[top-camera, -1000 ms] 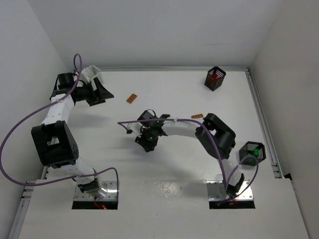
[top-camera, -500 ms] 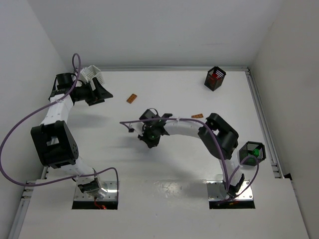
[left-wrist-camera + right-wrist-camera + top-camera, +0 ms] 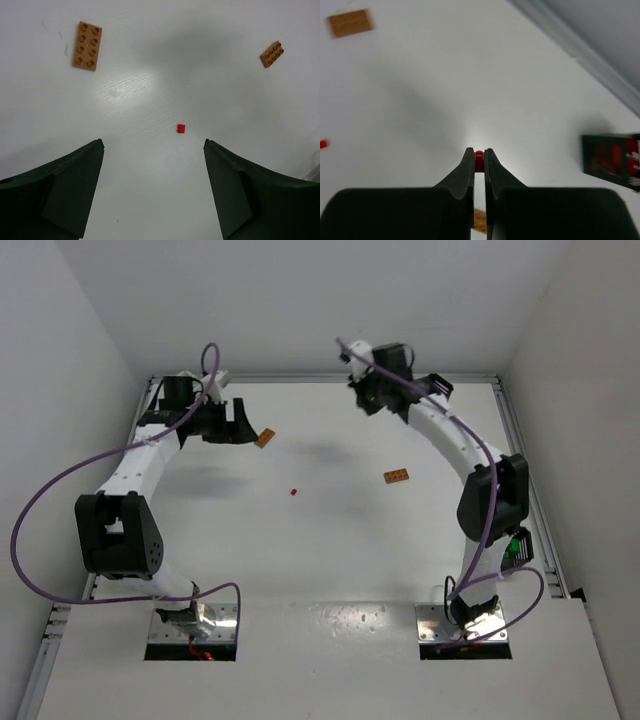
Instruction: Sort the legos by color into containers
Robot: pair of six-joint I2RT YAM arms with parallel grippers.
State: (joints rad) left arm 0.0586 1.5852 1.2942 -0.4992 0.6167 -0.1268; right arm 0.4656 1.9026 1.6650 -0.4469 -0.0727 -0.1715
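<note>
Your right gripper [image 3: 476, 151] has its fingers pressed onto a tiny red brick [image 3: 479, 156], pinched at the very tips. It hangs above the table [image 3: 330, 570], well beyond the loose red brick [image 3: 294, 492] and close to the far rail [image 3: 290, 378]. A black basket [image 3: 612, 161] with red pieces sits low to the right in its wrist view. Your left gripper [image 3: 152, 145] is spread wide and holds nothing. The loose red brick shows untouched between its fingers, with an orange plate [image 3: 87, 45] beyond on the left and a second orange plate [image 3: 272, 54] on the right. Bare tabletop surrounds the loose red brick.
</note>
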